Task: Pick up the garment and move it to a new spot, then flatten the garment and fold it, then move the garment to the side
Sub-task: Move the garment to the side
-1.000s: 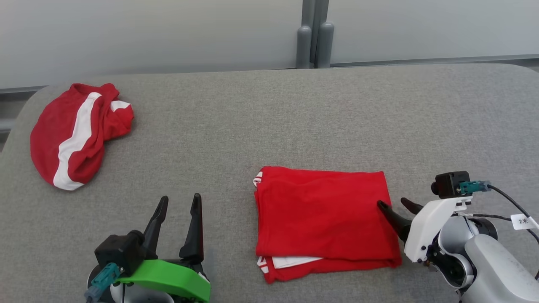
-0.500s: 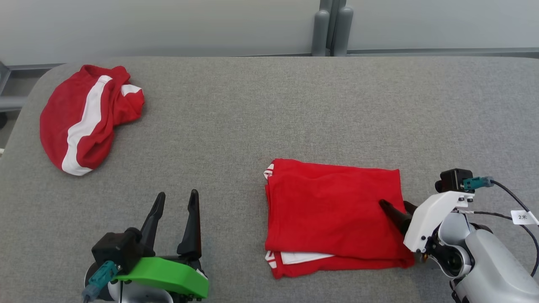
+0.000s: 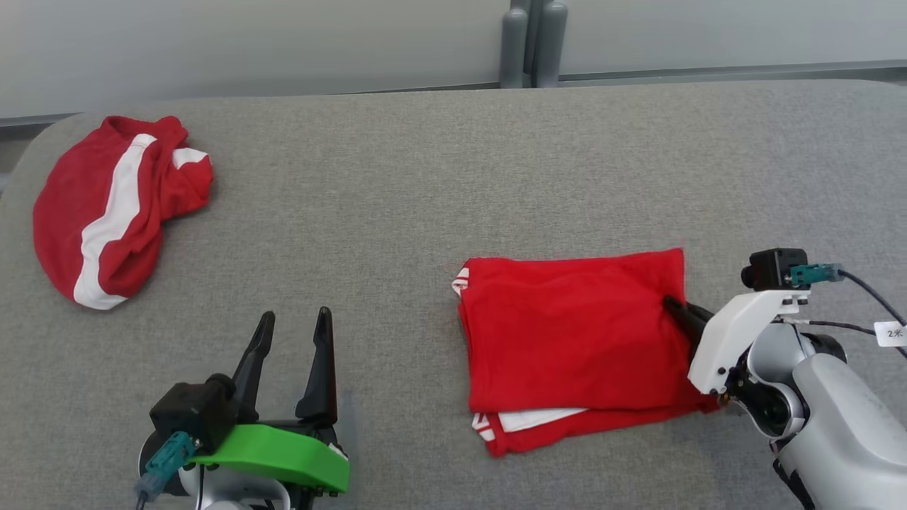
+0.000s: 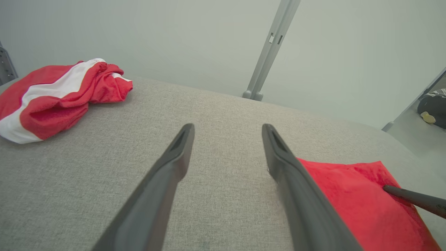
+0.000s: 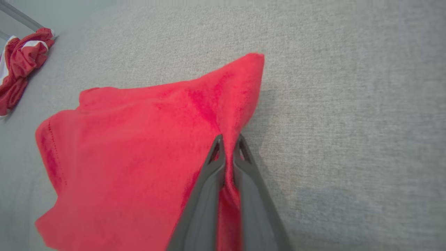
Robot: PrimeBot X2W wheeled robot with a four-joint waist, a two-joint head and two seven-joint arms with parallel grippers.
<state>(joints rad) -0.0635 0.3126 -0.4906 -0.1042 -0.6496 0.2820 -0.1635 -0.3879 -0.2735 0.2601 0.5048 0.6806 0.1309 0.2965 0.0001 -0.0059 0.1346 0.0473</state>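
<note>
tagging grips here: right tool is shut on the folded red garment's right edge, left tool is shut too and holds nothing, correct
Not quite: the left tool is open, not shut. The left wrist view shows its jaws standing wide apart over the bare grey table, holding nothing. The rest holds: the right tool is shut on the right edge of the folded red garment.

You've got the left end effector [image 3: 296, 313] low on the left, fingers spread wide, pointing forward, nothing between them. Your right end effector [image 5: 229, 137] is clamped on the right edge of the folded garment [image 3: 567, 333], cloth pinched between near-touching fingers, wrist low, angled forward-left.
</note>
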